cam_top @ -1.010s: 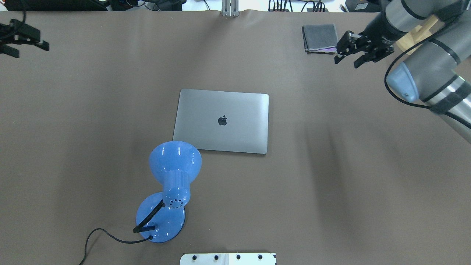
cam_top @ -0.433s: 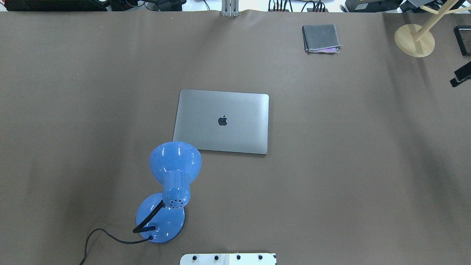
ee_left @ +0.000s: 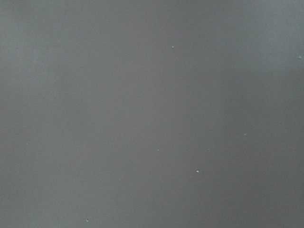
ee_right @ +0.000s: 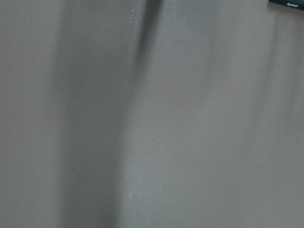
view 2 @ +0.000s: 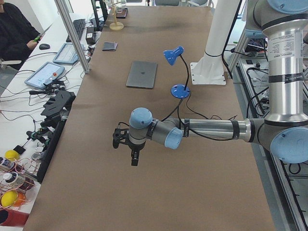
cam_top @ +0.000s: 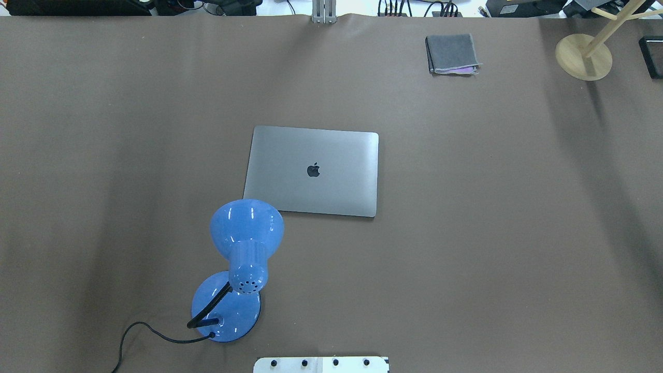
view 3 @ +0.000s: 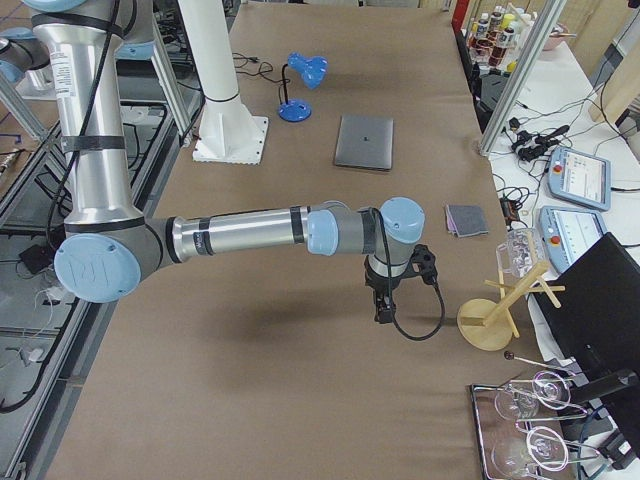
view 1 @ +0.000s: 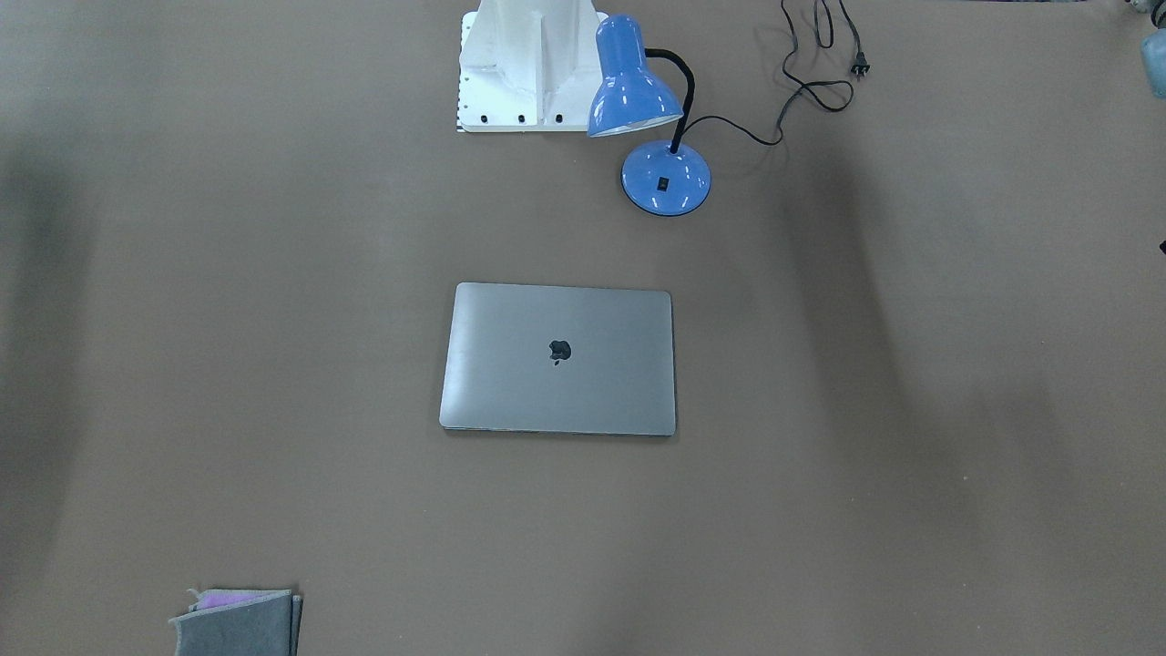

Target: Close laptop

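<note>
The laptop (cam_top: 311, 171) lies flat in the middle of the brown table with its lid down and the dark apple logo facing up. It also shows in the front view (view 1: 557, 357) and in both side views (view 2: 142, 73) (view 3: 364, 142). Neither gripper shows in the overhead or front view. My left gripper (view 2: 126, 150) hangs over bare table far from the laptop, toward the left end. My right gripper (view 3: 385, 305) hangs over bare table toward the right end. Both are open. Both wrist views show the table cover, the right one also the edge of a black object in the top right corner.
A blue desk lamp (cam_top: 246, 228) stands just in front of the laptop's near left corner, with its cord (view 1: 802, 82) trailing away. A folded grey cloth (cam_top: 451, 53) and a wooden stand (cam_top: 584, 57) sit at the far right. The white robot base (cam_top: 321, 364) is at the near edge.
Both arms have pulled back out of the overhead view, the right one off the right edge and the left one off the left edge. The laptop and lamp have not moved.
</note>
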`<state>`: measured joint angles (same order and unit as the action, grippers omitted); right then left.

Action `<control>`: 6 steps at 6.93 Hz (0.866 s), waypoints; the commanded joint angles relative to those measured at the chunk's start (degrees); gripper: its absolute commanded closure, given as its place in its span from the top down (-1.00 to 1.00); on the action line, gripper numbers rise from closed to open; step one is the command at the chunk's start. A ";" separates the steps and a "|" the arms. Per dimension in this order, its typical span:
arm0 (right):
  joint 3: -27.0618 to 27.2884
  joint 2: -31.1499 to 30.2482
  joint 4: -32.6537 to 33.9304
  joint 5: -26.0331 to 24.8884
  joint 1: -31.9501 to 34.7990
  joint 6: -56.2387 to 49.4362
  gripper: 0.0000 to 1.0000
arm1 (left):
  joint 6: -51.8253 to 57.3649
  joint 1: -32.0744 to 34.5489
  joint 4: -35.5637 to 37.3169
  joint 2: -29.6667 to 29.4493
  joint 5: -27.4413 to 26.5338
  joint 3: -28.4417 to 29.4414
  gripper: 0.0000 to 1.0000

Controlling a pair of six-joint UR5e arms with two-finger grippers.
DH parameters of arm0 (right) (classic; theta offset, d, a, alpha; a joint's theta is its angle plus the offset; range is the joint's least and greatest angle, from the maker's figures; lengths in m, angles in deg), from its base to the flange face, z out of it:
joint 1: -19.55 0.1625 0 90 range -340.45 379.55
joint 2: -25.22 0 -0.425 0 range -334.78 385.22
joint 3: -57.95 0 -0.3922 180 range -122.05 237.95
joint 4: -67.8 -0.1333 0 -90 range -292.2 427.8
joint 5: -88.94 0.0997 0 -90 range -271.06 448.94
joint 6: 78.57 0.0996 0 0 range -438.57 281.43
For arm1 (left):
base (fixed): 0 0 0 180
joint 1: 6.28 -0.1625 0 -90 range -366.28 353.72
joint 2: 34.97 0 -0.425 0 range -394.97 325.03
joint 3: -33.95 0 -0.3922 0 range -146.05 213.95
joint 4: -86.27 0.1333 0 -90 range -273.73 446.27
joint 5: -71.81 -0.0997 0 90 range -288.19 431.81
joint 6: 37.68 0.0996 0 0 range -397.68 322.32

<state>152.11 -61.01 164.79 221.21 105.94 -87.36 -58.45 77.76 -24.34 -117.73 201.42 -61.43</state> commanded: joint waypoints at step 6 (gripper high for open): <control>-0.55 2.47 4.18 1.76 1.59 0.09 1.00 | 2.93 2.53 13.32 -6.71 -0.59 1.95 0.96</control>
<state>151.72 -58.90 168.71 223.03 107.53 -87.33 -55.82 80.32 -11.07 -124.48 200.83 -59.56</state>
